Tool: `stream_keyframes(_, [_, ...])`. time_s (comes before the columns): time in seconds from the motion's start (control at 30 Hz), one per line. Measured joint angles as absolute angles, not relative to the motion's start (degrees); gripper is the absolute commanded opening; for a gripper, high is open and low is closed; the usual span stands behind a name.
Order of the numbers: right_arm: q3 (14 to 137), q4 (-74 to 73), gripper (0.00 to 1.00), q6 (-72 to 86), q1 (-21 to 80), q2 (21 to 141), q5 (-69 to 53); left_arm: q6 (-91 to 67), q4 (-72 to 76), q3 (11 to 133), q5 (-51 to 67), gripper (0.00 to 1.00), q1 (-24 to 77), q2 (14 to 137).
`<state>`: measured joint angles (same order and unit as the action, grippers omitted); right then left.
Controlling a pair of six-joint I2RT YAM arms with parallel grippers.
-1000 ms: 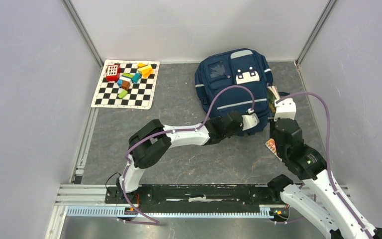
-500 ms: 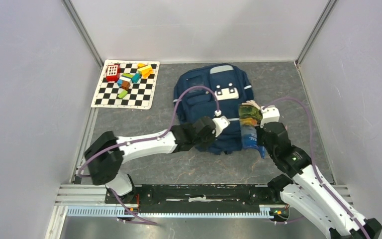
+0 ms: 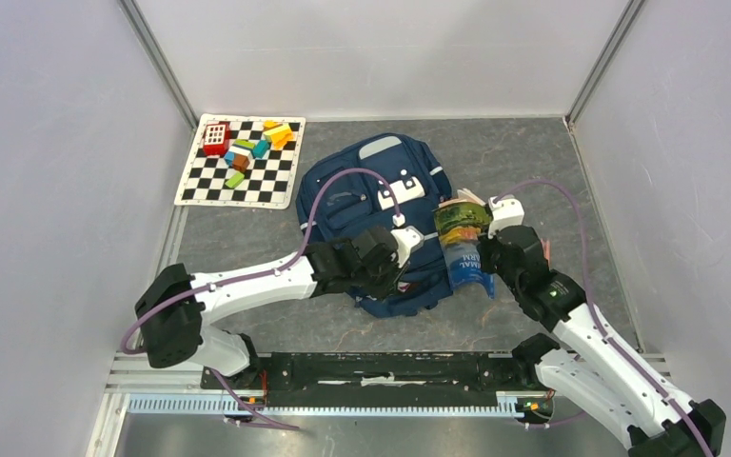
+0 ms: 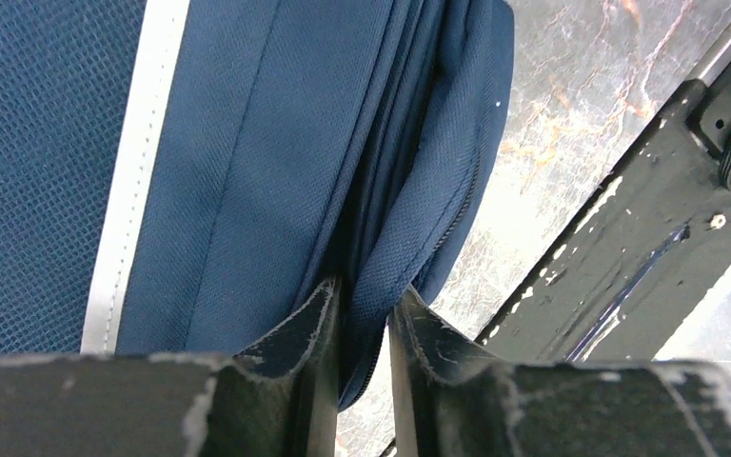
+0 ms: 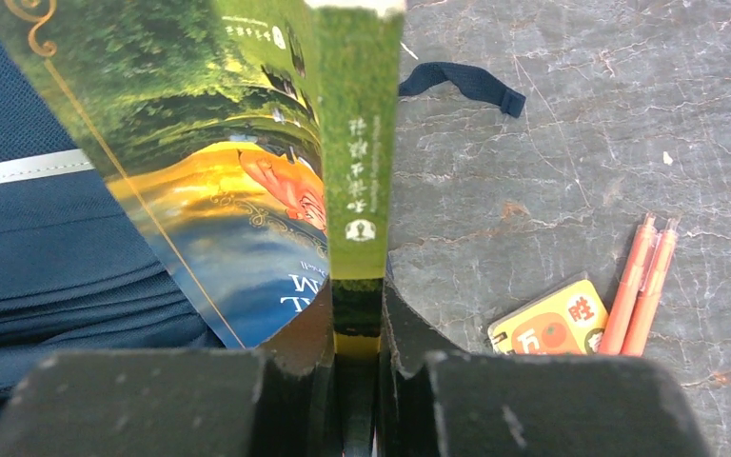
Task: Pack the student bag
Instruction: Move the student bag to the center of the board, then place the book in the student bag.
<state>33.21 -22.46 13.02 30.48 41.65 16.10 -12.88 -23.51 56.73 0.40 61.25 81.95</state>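
left gripper (image 4: pixel 362 297): narrow, pinching student bag (image 4: pixel 247 143) near-edge fold between fingers | right gripper (image 5: pixel 356 286): clamped on book (image 5: pixel 238 162) spine, just beside bag's right side

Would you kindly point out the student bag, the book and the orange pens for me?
student bag (image 3: pixel 347 205): top view, front pocket panel.
book (image 5: pixel 357 171): right wrist view, green spine.
orange pens (image 5: pixel 634 286): right wrist view, mid-barrel.

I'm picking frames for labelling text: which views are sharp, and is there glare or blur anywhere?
Top view: even light, sharp, only soft shadows around the student bag. Left wrist: fabric weave crisp, jaws blurred up close, table washed by glare. Right wrist: book spine lettering legible, jaws dark and soft.
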Motion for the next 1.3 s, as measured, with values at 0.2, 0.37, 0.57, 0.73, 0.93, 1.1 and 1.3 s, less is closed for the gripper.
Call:
stream_keyframes(0.2, [34.04,-26.44,0.0,13.02,30.48,38.06,16.78,-14.52,-22.06,59.35,-1.5,0.43,61.67,85.14])
stream_keyframes(0.37, [35.51,-30.37,0.0,13.34,30.52,34.39,16.64,-16.32,-19.97,60.6,-2.09,0.52,62.19,87.24])
stream_keyframes(0.57, [37.85,-34.54,0.0,13.93,30.52,31.16,15.73,-17.12,-17.32,61.04,-2.04,0.54,62.63,87.64])
stream_keyframes(0.73, [38.65,-37.01,0.0,14.9,30.52,29.12,14.79,-16.16,-16.8,61.3,-5.02,0.54,65.39,88.88])
stream_keyframes(0.93, [38.7,-38.96,0.0,16.29,30.55,27.31,13.93,-12.82,-16.69,61.54,-12.69,0.33,69.69,91.35])
stream_keyframes(1.1, [38.79,-39.68,0.0,17.5,30.52,26.98,12.71,-10.7,-17.91,62.98,-19.44,0.02,71.07,92.73])
stream_keyframes(1.3, [42.09,-43.62,0.0,18.98,30.55,27.77,7.62,-10.63,-21.17,66.13,-23.7,0.02,71.4,91.64])
